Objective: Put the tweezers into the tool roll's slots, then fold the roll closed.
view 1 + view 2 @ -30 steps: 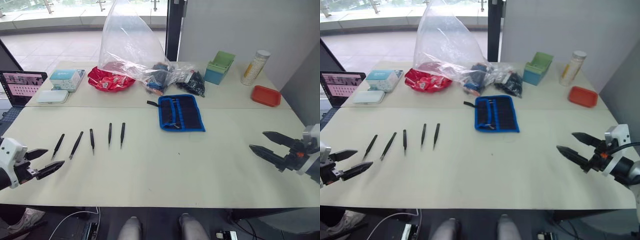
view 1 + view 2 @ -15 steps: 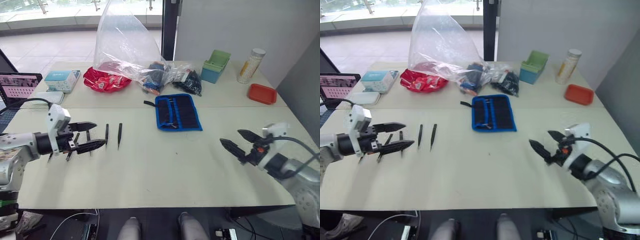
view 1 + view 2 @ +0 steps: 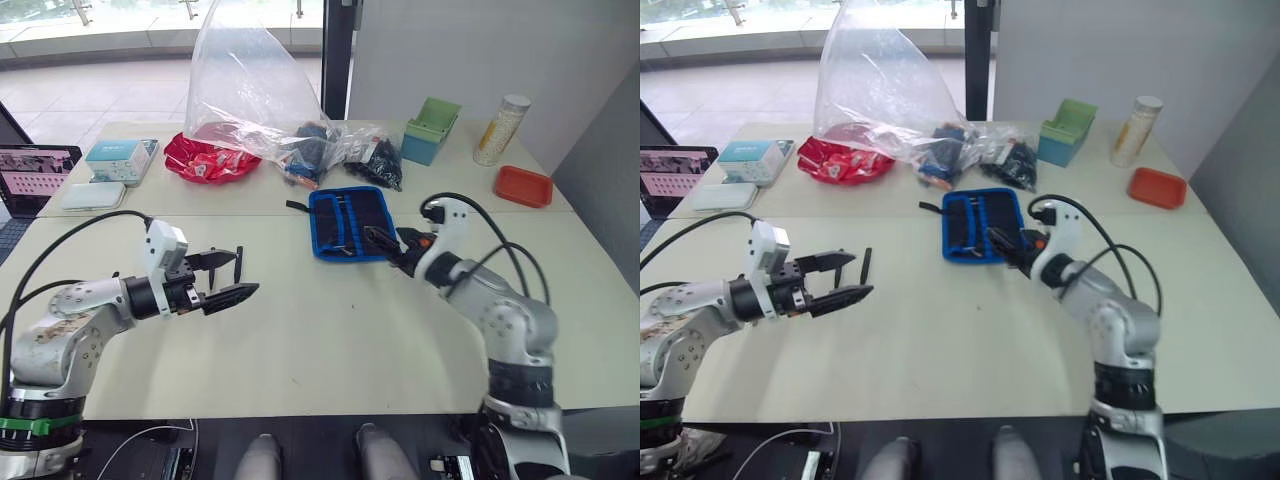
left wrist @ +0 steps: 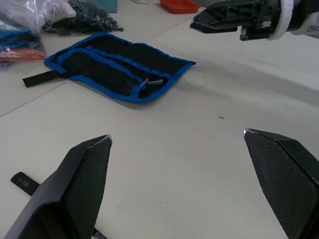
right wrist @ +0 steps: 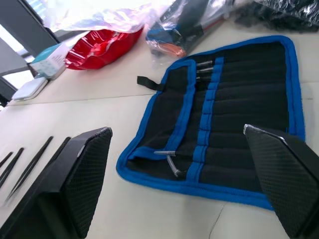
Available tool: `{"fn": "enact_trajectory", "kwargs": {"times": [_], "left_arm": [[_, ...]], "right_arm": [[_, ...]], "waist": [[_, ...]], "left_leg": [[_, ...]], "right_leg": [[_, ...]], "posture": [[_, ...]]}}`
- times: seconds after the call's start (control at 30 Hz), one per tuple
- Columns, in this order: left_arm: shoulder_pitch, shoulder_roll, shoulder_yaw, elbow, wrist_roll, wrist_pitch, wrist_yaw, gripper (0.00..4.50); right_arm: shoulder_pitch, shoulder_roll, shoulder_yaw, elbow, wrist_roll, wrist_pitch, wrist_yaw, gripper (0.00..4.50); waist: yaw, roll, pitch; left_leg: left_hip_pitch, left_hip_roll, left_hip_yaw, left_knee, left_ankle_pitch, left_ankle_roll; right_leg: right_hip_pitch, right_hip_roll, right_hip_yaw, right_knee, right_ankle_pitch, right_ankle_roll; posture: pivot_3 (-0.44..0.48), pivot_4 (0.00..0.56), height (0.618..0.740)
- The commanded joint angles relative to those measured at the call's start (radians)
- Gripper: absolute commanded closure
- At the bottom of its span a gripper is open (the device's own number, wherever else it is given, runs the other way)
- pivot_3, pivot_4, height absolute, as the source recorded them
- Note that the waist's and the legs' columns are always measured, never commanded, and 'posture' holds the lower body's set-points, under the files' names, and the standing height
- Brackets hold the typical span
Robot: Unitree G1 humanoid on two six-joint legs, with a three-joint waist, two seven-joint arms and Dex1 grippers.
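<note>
The left gripper [image 3: 228,276] hangs released just above the surface [image 3: 330,330], its two black fingers spread wide and pointing toward the centre of the surface. It holds nothing. The tweezers [image 3: 239,258] lie on the surface at this gripper: one shows just beyond the upper finger, its long axis running away from the robot, roughly crosswise to the fingers. The rest of the row sits under and behind the gripper and arm, so their count here cannot be told; the right wrist view shows several more [image 5: 30,162] lying parallel.

The right gripper [image 3: 385,245] is also released and empty, fingers spread, its tips at the near right corner of the tool roll [image 3: 350,222]. The roll lies flat and unfolded, its strap pointing toward the robot's left, and the slots [image 5: 239,124] run as parallel bands across its inner face.

Judgement: the left arm is the nearer one for the pickup, and the right arm is placed to steady the roll. No tweezer is yet grasped.
</note>
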Motion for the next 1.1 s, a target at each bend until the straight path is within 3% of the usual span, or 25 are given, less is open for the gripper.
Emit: {"fn": "enact_trajectory", "kwargs": {"times": [0.03,0.33,0.6,0.77,1.1], "left_arm": [[0.006,0.000,0.015,-0.037,0.008,-0.033,0.020,0.02],[0.029,-0.002,0.018,-0.042,0.017,-0.060,0.043,0.02],[0.045,-0.002,0.015,-0.052,0.032,-0.074,0.063,0.02],[0.061,0.027,0.036,-0.030,0.049,-0.101,0.045,0.02],[0.084,0.053,0.076,-0.027,0.040,-0.106,0.036,0.02]], "right_arm": [[-0.077,0.028,0.015,0.093,-0.042,-0.059,-0.003,0.00],[-0.248,0.068,0.058,0.379,-0.130,-0.109,0.047,0.00],[-0.434,0.066,0.095,0.731,-0.246,-0.204,0.123,0.00],[-0.479,0.082,0.123,0.838,-0.290,-0.200,0.184,0.00],[-0.541,0.102,0.045,0.997,-0.275,-0.169,0.203,0.00]], "waist": [[-0.001,0.000,0.000],[-0.002,0.000,0.000],[-0.004,0.000,0.000],[-0.007,0.000,0.000],[-0.023,0.001,0.000]], "left_leg": [[-0.002,0.000,0.000,0.000,0.000,0.000],[-0.003,0.000,0.000,0.000,0.000,0.000],[-0.003,0.000,0.000,0.000,0.000,0.000],[-0.003,0.000,0.000,0.000,0.000,0.000],[0.000,0.000,0.000,0.000,0.000,0.000]], "right_leg": [[-0.002,0.000,0.000,0.001,0.000,0.000],[-0.003,0.000,0.000,0.000,0.001,-0.001],[-0.003,0.000,0.000,0.000,0.001,-0.001],[-0.003,0.000,0.000,0.000,0.001,-0.001],[-0.001,0.000,0.000,0.001,0.001,-0.001]], "posture": [[0.000,0.150,0.740],[0.000,0.150,0.740],[0.000,0.150,0.740],[0.000,0.150,0.740],[0.000,0.150,0.740]]}}
